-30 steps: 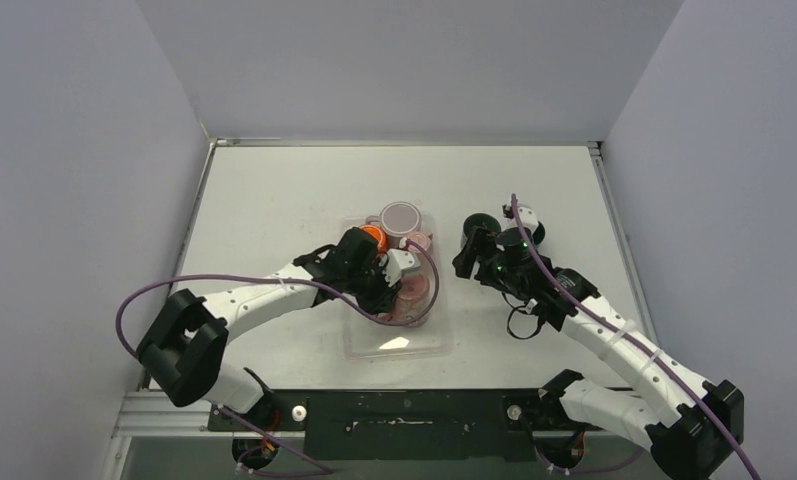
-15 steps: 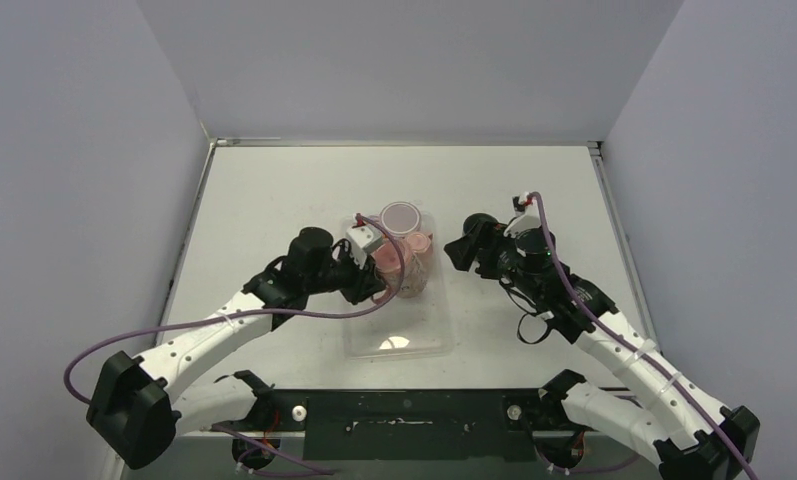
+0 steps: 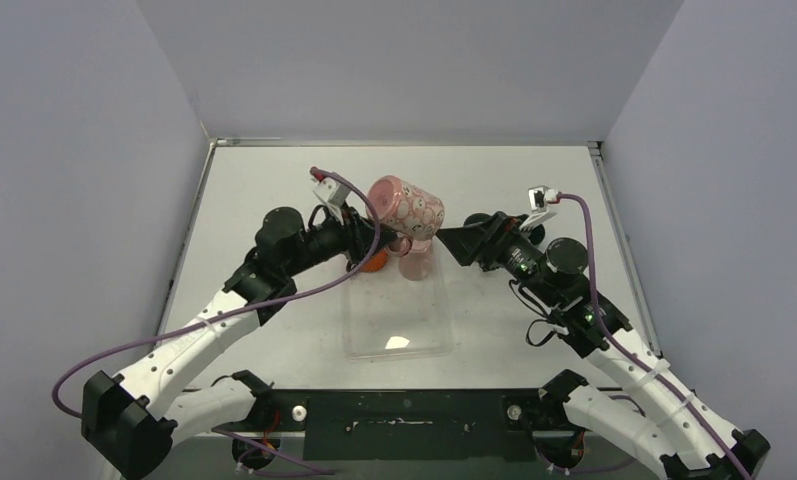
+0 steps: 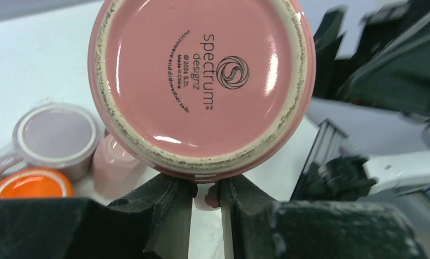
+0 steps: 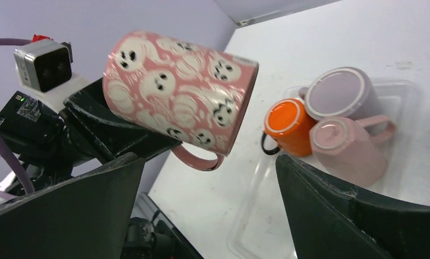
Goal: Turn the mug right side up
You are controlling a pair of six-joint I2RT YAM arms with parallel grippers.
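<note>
A pink mug with white ghost prints (image 3: 406, 207) hangs in the air above the far end of the clear tray (image 3: 394, 335). It is tipped on its side, base toward my left wrist (image 4: 202, 81), mouth toward the right. My left gripper (image 4: 206, 186) is shut on its pink handle (image 5: 196, 159), which points down. In the top view the left gripper (image 3: 366, 235) sits just left of the mug. My right gripper (image 3: 462, 241) is open and empty, pointing left at the mug from close by. The mug (image 5: 180, 91) shows between its jaws (image 5: 210, 178).
Three mugs stand upside down in the far end of the tray: a lilac one (image 5: 339, 97), an orange one (image 5: 288, 127) and a pale pink one (image 5: 347, 145). The orange mug (image 3: 372, 262) and pale pink mug (image 3: 414, 262) lie under the held mug.
My left gripper has lifted the ghost mug out of the tray, raised it toward the back and tipped it on its side. My right gripper has risen and turned toward the mug.
</note>
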